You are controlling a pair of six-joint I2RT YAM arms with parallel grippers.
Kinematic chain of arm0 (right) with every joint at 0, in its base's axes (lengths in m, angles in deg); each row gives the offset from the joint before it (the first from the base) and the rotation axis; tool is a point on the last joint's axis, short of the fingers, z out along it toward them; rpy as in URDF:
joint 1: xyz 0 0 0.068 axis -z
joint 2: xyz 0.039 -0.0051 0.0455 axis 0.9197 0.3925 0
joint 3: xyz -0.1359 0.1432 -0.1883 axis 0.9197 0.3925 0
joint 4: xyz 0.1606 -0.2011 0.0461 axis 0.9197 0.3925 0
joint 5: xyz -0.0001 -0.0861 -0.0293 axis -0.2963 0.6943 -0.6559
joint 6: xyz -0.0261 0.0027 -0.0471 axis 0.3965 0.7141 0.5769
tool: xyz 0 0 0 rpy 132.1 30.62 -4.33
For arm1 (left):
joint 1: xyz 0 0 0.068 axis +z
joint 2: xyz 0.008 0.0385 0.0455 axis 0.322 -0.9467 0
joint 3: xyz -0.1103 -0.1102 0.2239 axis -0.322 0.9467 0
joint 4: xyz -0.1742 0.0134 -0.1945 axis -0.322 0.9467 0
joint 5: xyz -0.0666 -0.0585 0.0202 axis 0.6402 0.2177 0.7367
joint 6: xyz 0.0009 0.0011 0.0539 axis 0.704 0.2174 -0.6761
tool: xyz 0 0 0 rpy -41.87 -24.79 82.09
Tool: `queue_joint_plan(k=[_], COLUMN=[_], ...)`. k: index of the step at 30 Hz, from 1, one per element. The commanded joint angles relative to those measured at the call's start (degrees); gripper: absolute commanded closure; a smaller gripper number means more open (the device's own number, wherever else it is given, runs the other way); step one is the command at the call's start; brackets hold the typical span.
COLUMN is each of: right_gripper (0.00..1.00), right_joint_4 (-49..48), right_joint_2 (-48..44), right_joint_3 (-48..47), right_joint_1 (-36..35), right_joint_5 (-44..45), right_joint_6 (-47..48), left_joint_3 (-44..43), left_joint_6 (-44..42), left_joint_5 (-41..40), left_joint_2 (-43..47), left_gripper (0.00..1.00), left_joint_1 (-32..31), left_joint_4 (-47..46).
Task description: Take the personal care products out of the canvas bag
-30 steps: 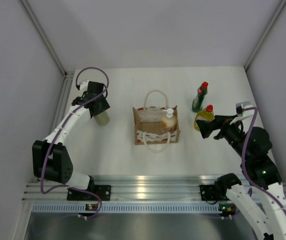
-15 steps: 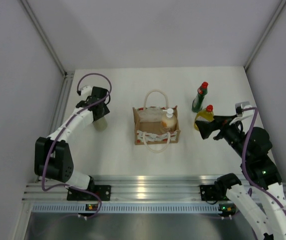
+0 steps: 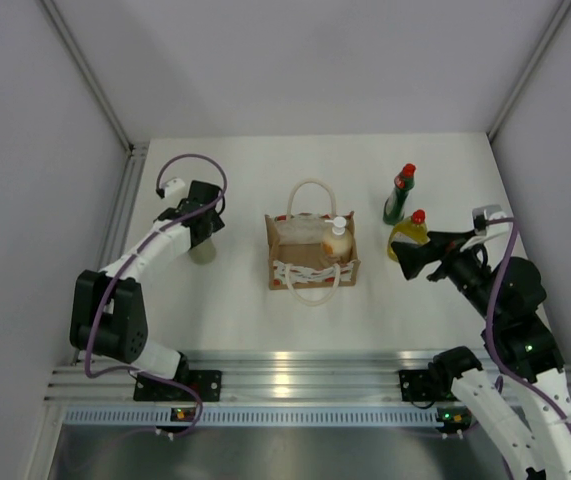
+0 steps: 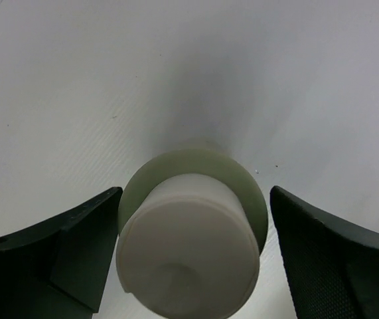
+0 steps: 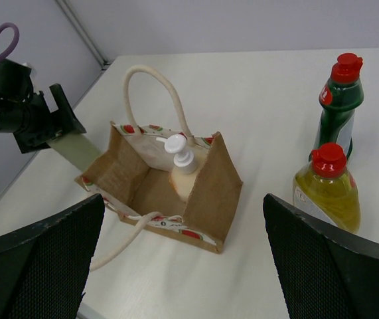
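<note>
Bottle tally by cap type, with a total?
Red cap: 2 (dark green bottle, yellow bottle)
White pump: 1 (cream bottle, inside the bag)
White cap: 1 (pale green bottle)
Total: 4

left arm (image 3: pixel 143 252) stretched forward | left gripper (image 4: pixel 194 199) open around pale green bottle (image 4: pixel 188 256) | right arm (image 3: pixel 510 300) raised | right gripper (image 3: pixel 408 260) spread wide

The white bench (image 3: pixel 235 300) carried the canvas bag (image 3: pixel 311 262) near its middle. To the right stood the dark green bottle (image 3: pixel 399 197) with the yellow bottle (image 3: pixel 409 236) just beside it. The pale green bottle (image 3: pixel 203 250) was well apart at the left, tilted.
</note>
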Motion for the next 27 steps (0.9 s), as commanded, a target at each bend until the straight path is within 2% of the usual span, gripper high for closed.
queue_joint_plan(k=[1,7,13,16,17,20,22,27], right_gripper=[0.0,0.0,0.0,0.01,0.01,0.01,0.01,0.09], right_joint_4=[-4.93,-6.35,-9.68,-11.09,-11.09,-12.14,-13.11,-18.02], right_joint_2=[0.92,7.25,16.47,21.22,23.58,27.63,29.66,35.46], right_joint_3=[-0.09,-1.06,-2.64,-3.52,-4.48,-6.32,-7.12,-7.91], right_joint_1=[0.75,0.75,-0.74,-3.99,-5.13,-10.49,-13.48,-15.6], right_joint_5=[-0.89,-3.26,-4.59,-2.4,-0.39,3.31,4.12,2.53], right_joint_6=[-0.72,-1.08,0.94,3.83,4.72,8.66,11.3,14.04], left_joint_3=[0.5,0.51,0.07,-0.02,0.07,1.11,2.26,3.85], left_joint_6=[1.56,0.69,-0.81,-1.6,-2.91,-3.89,-2.32,-2.3], left_joint_5=[-2.3,1.3,3.32,3.5,2.81,-2.01,-2.12,4.36], left_joint_2=[3.2,6.19,13.03,16.99,17.7,20.33,21.92,22.19], left_gripper=[0.02,0.02,0.02,0.02,0.02,0.02,0.02,0.02], left_joint_1=[-0.24,-1.03,-5.77,-10.51,-14.01,-20.78,-21.95,-24.14], left_joint_4=[-4.13,-4.04,-3.78,-3.87,-3.87,-3.52,-2.99,-3.08])
